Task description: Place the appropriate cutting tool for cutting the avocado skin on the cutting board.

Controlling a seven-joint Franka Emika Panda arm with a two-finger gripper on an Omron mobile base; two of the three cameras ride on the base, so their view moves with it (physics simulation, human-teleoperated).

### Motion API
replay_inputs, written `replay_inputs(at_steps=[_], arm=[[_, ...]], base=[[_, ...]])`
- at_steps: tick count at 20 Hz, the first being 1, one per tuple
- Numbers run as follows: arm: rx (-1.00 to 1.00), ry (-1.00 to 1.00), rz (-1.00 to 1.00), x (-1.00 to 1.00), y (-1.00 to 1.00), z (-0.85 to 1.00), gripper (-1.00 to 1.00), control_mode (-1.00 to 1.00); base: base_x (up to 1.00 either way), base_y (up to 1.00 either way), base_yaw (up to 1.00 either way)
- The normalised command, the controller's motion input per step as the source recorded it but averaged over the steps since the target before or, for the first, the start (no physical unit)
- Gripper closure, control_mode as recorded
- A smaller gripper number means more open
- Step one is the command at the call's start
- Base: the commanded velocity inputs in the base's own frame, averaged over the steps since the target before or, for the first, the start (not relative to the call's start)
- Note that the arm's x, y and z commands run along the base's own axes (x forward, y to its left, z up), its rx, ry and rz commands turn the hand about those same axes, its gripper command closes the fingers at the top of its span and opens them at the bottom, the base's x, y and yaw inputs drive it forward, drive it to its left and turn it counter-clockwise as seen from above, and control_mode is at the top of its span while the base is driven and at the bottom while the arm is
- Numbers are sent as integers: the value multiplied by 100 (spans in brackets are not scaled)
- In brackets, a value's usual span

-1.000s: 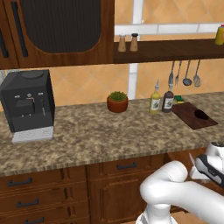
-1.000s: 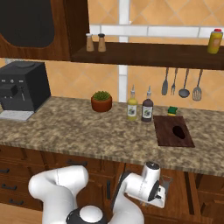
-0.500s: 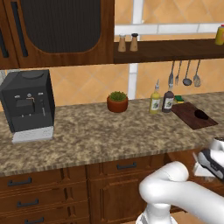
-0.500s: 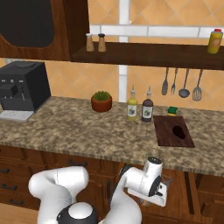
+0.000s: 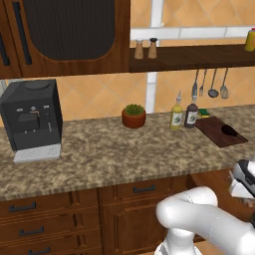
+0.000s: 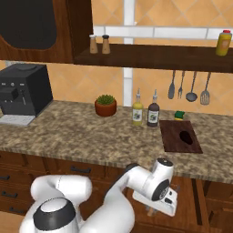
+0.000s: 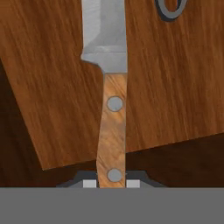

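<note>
Hand view: knife [image 7: 112, 109] with wooden riveted handle and grey blade held lengthwise above a paler wooden surface, handle end running down between the two dark fingertips [image 7: 89, 183]
Grip: fingers close on either side of the handle end, pinching it
Ring-ended tool: grey loop [image 7: 171, 9] at the top edge, beside the blade and apart from it; wrong tool for skin, so left alone
Right base view: gripper [image 6: 154, 207] held low in front of the cabinets, below the counter [image 6: 73, 132] edge, probably inside an open drawer where the tools are stored
Cutting board [image 6: 179, 136]: flat on the counter at the right, just beside the two bottles [image 6: 145, 109]
Avocado [image 6: 185, 135]: resting on the board, toward its right half, leaving bare wood on the left for the knife
Left base view: board [image 5: 219, 132] and avocado [image 5: 229, 130] at the far right
Step in hand: likely lifting the knife out of the drawer; blade pointing away keeps the edge clear of the fingers
</note>
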Motion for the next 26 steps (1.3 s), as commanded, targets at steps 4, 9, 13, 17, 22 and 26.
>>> replay_inputs(at_steps=[4, 9, 13, 17, 22, 26], arm=[[1, 0, 0, -35, 0, 63, 100, -100], [3, 0, 0, -23, -2, 75, 100, -100], [1, 0, 0, -43, 0, 69, 100, -100], [0, -3, -3, 1, 10, 75, 100, -100], [0, -3, -6, 75, 13, 60, 100, -100], [0, 0, -5, 100, -7, 21, 100, -100]], base=[[0, 0, 0], [0, 0, 0], [0, 0, 0], [0, 0, 0], [0, 0, 0], [0, 0, 0]])
